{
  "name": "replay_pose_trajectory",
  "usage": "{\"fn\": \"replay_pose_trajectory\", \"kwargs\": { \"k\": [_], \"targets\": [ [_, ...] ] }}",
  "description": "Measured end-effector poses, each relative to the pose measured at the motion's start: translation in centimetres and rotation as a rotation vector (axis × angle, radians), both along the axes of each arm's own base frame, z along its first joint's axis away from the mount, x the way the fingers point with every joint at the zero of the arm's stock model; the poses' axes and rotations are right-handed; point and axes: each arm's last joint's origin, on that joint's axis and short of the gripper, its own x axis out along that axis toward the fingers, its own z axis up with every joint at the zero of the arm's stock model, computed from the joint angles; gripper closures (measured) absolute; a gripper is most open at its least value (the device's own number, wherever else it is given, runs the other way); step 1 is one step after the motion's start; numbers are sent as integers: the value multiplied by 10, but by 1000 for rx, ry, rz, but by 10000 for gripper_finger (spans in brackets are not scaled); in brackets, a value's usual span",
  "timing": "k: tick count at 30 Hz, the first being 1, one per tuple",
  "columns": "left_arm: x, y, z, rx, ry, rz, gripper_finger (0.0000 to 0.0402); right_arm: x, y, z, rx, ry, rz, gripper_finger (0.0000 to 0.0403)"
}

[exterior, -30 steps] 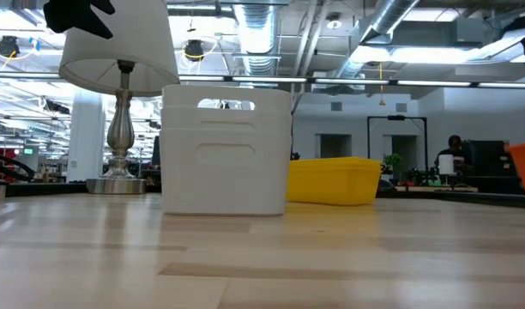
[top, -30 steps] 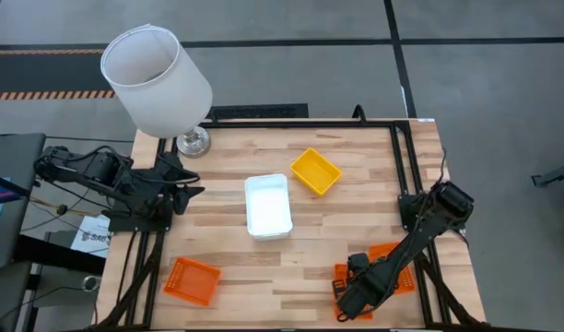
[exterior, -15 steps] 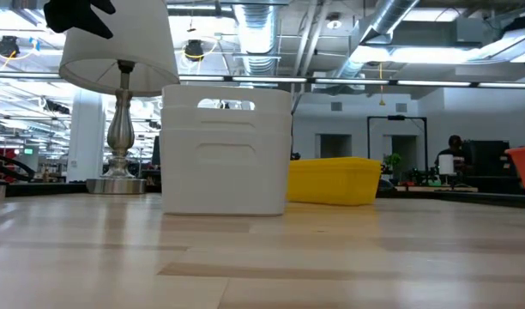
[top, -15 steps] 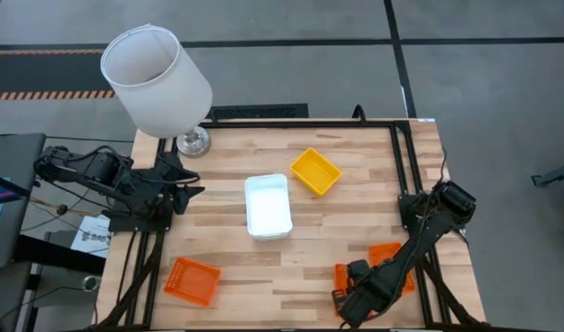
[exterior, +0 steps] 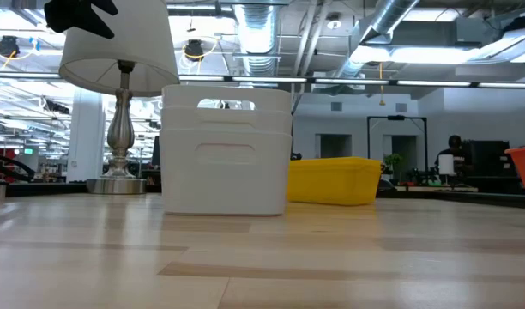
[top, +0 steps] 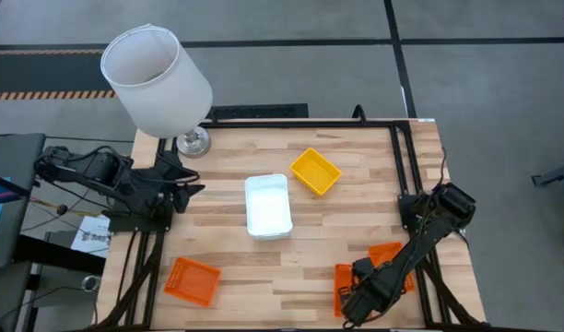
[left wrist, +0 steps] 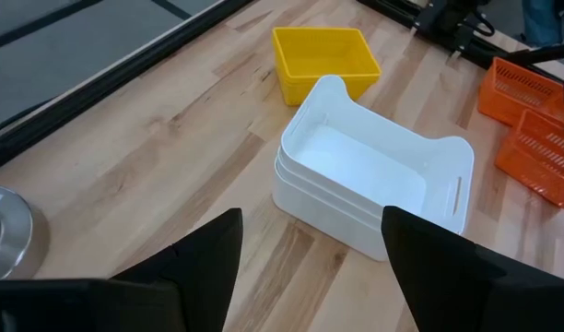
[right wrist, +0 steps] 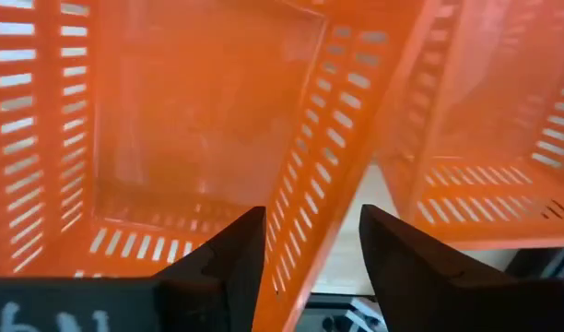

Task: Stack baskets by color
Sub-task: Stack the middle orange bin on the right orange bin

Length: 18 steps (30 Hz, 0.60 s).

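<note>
— So where's everything sitting?
— White baskets (top: 268, 206) nested mid-table, a yellow basket (top: 316, 171) just behind, one orange basket (top: 192, 280) front-left, two orange baskets (top: 389, 262) front-right.
— And the grippers?
— Right gripper (top: 348, 301) straddles an orange wall, fingers apart, probably not pinching. Left gripper (top: 192, 189) waits open beside the lamp (top: 157, 79).

An industrial lab or workshop hall: exposed silver ducts (exterior: 391, 21) and pipes run under a high ceiling, strip lights (exterior: 434, 84) hang overhead, and a grey concrete floor (top: 291, 74) with hazard striping (top: 42, 94) surrounds the black-framed wooden surface (top: 356, 212).
</note>
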Motion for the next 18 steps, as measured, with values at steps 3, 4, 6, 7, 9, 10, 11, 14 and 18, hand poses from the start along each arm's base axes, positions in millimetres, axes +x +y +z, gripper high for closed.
{"fn": "replay_pose_trajectory", "kwargs": {
  "k": [3, 4, 6, 7, 9, 10, 11, 14, 18],
  "targets": [
    [0, 0, 0, 2, -1, 2, 152, 0, 1, -5, 16, -15, -1, 214],
    [0, 0, 0, 5, -1, 5, 152, 0, 1, -5, 18, -17, -1, 216],
    [0, 0, 0, 9, -5, 13, 152, 0, 0, -6, 13, -13, -1, 222],
    [0, 1, 0, 7, -7, 20, 152, -1, -1, -7, 9, -8, -2, 227],
    [0, 1, 0, 6, -11, 27, 152, 0, -3, -7, -2, 1, -8, 248],
    [0, 1, 0, 6, -11, 28, 152, 0, -4, -7, -5, 5, -10, 264],
    [0, 1, 0, 5, -11, 31, 152, 0, -5, -7, -6, 5, -6, 282],
    [0, 2, 0, 5, -10, 41, 152, 3, -7, -7, -11, -6, 4, 348],
    [0, 4, 0, 6, -11, 55, 152, 6, -10, -7, -29, -39, 35, 387]
  ]
}}
